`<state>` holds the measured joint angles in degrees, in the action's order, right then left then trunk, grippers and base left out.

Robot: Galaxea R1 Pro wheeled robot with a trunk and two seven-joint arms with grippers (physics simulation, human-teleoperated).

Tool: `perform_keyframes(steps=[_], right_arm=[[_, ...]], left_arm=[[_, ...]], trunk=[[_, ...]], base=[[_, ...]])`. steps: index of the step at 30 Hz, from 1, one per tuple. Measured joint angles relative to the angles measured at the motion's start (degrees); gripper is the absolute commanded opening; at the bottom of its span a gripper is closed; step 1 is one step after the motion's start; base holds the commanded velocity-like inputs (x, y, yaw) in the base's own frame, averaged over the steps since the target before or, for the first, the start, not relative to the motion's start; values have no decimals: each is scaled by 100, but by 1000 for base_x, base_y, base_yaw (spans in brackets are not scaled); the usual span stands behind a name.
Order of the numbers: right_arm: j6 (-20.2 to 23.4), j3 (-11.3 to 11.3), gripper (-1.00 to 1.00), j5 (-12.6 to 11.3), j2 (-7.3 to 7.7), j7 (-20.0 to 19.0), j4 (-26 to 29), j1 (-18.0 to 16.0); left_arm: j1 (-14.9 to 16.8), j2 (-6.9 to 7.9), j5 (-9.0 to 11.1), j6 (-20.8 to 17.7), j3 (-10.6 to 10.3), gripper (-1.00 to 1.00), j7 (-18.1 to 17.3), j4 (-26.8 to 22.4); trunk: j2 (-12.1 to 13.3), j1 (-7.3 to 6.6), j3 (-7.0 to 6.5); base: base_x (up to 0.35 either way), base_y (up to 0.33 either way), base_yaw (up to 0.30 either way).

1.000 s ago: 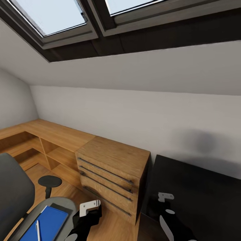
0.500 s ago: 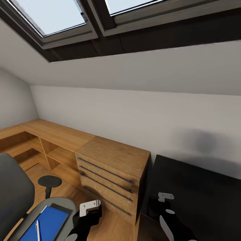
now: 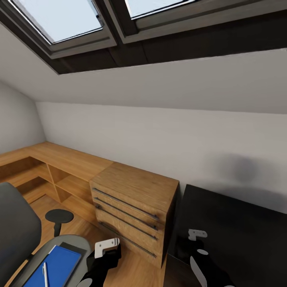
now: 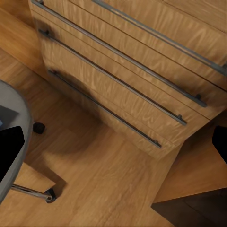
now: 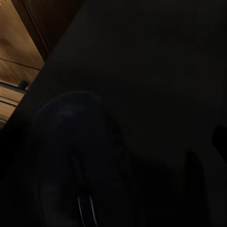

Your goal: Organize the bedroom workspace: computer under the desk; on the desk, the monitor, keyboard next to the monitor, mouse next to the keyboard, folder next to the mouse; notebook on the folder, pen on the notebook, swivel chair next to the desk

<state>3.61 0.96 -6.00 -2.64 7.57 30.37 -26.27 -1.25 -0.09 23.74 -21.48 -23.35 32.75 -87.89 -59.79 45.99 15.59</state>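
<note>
the grey upholstered swivel chair (image 3: 24, 243) stands at the lower left of the head view, and on its seat lies the bright blue flat folder (image 3: 56, 267) with a thin white-silver pen (image 3: 45, 274) resting on top; a dark-grey notebook corner (image 3: 71, 247) peeks out beyond the folder's far edge. the left gripper (image 3: 107, 248) hangs just beside the seat, over the wooden floor (image 4: 109, 175), in front of the light-wood drawer chest (image 3: 133, 203). the right gripper (image 3: 197, 235) sits over the black surface of the desk (image 3: 235, 227). a small black mouse (image 5: 80, 161) lies on that surface in the right wrist view. whether either gripper's fingers are apart or together cannot be told.
</note>
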Motion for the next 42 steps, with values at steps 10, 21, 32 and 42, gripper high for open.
perform_keyframes(steps=[10,21,32,42], right_arm=[[-7,3,100,0,0,0,0,0],[-5,6,100,0,0,-1,0,0],[328,-13,100,-14,37,-40,1121,56],[2163,-16,100,-68,12,-50,3670,810]], left_arm=[[0,0,2,1,1,100,0,1],[0,0,-4,1,0,100,0,1],[0,0,-14,16,0,100,4,0],[-1,0,-15,19,1,100,9,1]], trunk=[[401,-220,-180],[843,-462,-378],[1285,-703,-575],[1687,-924,-756]], base=[[0,0,0],[0,0,0],[0,0,0],[0,0,0]])
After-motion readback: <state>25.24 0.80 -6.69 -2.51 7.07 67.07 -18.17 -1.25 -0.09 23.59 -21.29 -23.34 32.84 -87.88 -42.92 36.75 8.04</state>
